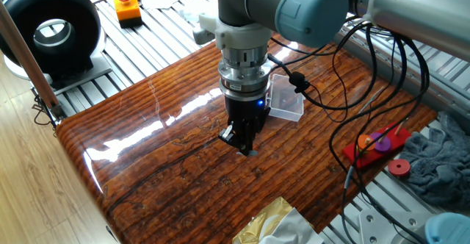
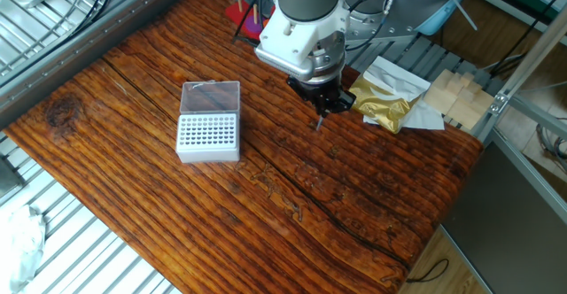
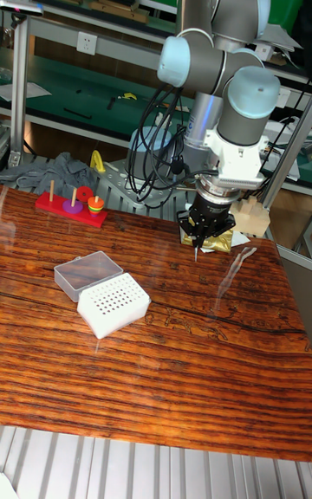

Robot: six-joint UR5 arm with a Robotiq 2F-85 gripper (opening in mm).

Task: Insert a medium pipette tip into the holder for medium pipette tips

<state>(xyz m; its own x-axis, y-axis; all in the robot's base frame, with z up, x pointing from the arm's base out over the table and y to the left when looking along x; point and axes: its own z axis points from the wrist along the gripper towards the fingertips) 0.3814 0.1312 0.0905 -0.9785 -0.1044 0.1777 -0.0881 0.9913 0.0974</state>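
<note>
My gripper (image 2: 324, 108) hangs above the wooden table (image 2: 133, 188), shut on the medium pipette tip (image 2: 320, 122), a thin pale sliver pointing down from the fingertips. In the tall fixed view the gripper (image 3: 201, 239) holds the tip (image 3: 198, 254) clear of the wood. The holder (image 2: 208, 137) is a white block with a grid of holes and its clear lid (image 2: 211, 96) lying open behind it. It stands well to the left of the gripper. In one fixed view the gripper (image 1: 247, 145) and arm hide most of the holder; only the lid (image 1: 286, 104) shows.
A gold foil bag (image 2: 381, 108) and wooden blocks (image 2: 452, 95) lie just right of the gripper. A red peg toy (image 3: 74, 204) sits on the table's edge, and grey cloth just off it. Cables (image 1: 367, 67) trail from the arm. A black round device (image 1: 51, 27) stands far left.
</note>
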